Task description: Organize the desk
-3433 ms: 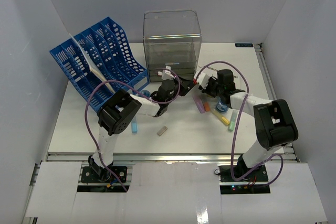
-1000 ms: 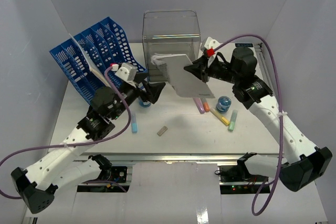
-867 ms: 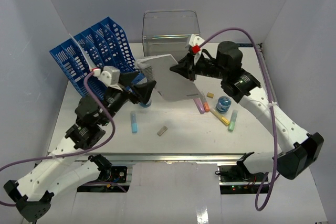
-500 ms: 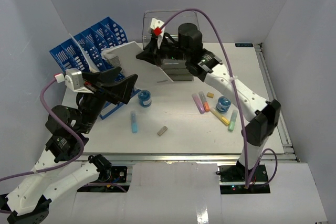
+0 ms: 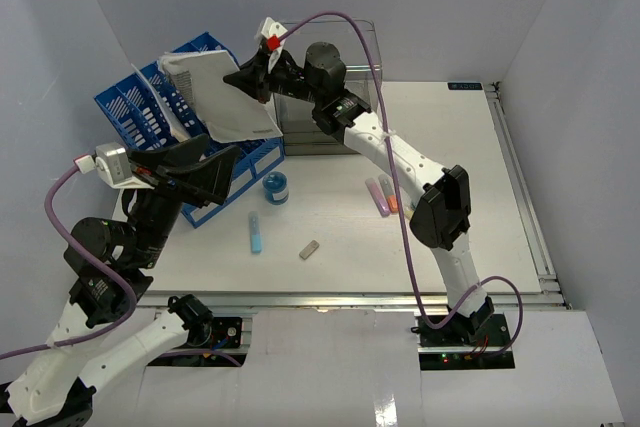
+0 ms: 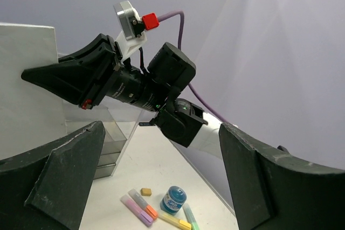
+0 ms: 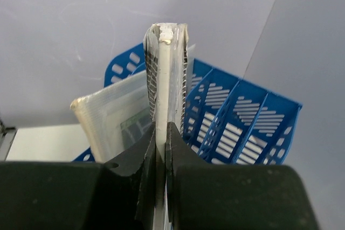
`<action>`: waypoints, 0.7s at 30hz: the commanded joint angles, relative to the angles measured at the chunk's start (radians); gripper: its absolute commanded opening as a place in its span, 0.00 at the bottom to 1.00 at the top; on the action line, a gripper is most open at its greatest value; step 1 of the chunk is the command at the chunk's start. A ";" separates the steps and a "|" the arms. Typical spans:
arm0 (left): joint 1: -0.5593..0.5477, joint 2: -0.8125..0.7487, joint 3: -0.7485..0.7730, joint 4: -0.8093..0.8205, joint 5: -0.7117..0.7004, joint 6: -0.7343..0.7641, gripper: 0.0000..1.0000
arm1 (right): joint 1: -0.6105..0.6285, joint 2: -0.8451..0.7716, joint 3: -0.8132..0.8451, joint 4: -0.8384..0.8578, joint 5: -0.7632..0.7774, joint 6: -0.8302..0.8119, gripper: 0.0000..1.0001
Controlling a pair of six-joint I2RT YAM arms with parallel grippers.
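We look over a white rectangular surface [image 5: 470, 147] with a metal rail along its front edge. At its back left stands a blue slotted plastic file rack [image 5: 125, 107], with a clear plastic drawer box [image 5: 358, 57] just beside it. In front of the rack we find a small round blue jar [image 5: 275, 188], a light blue highlighter [image 5: 255, 232] and a small grey block [image 5: 309, 249]. Further right, a purple highlighter [image 5: 378, 195] and an orange highlighter [image 5: 391, 201] lie side by side. From the left wrist view we also see a yellow highlighter [image 6: 172, 221], a green highlighter [image 6: 190, 218], a second blue jar [image 6: 174, 199] and a tan block [image 6: 145, 191] near them.
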 commanded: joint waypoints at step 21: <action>0.005 -0.003 -0.011 -0.024 0.008 -0.008 0.98 | 0.015 0.085 0.094 0.477 0.233 -0.045 0.08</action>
